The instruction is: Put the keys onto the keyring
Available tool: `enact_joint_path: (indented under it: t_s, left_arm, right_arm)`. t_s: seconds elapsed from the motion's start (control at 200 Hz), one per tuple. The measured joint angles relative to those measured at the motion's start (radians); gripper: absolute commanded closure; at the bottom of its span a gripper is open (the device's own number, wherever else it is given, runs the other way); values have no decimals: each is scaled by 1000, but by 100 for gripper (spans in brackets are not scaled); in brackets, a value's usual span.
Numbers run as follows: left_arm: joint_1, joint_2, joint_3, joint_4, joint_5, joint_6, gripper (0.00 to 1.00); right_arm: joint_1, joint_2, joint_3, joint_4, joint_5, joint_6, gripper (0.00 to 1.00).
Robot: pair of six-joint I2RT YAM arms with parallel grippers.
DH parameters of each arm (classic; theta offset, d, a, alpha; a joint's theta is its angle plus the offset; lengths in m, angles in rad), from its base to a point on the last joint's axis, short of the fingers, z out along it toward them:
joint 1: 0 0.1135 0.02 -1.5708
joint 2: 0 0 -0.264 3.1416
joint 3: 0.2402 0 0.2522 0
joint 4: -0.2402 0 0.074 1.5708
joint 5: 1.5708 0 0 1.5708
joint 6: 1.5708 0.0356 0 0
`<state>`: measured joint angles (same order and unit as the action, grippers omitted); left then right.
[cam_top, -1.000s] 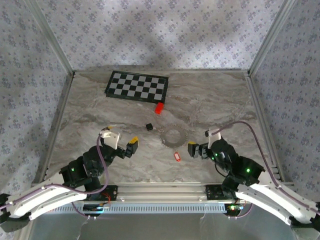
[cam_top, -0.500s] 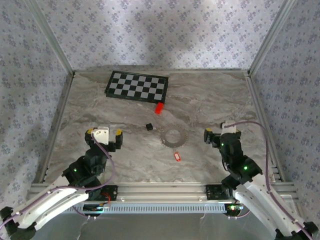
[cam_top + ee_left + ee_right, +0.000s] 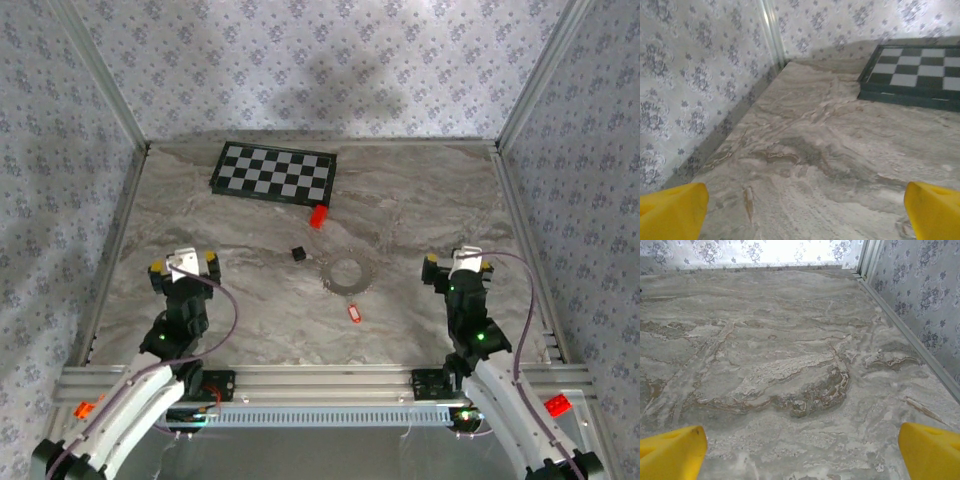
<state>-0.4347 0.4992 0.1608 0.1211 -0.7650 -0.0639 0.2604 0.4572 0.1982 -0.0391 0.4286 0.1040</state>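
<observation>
While the left pincer and right pincer stand wide open and empty at either side of the worktop, I'd pinch the key by its edges; it lies just short of the keyring. Beyond: black cube, red block, checkerboard, none blocking the approach.

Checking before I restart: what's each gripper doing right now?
Left gripper: open, holding nothing.
Right gripper: open, holding nothing.
</observation>
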Motion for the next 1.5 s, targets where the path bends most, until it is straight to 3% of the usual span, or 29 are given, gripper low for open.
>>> enact_joint_path:
  t_s: [0.225,0.41,0.74,1.234,1.499]
  left_arm:
    - [167,206,-40,167,81,-40,1]
    - [220,383,-35,302,127,-37,1]
    - [238,666,54,500,174,4,0]
    - [278,946,134,770,232,61,0]
    - [301,970,152,778,277,62,0]
  right_arm:
    - [-21,47,-99,169,-30,-56,0]
    - [-37,163,-105,262,-37,-76,0]
    - [-165,457,-76,470,-105,-63,0]
    - [-283,698,-5,691,-211,-22,0]
    - [-296,808,44,759,-230,-23,0]
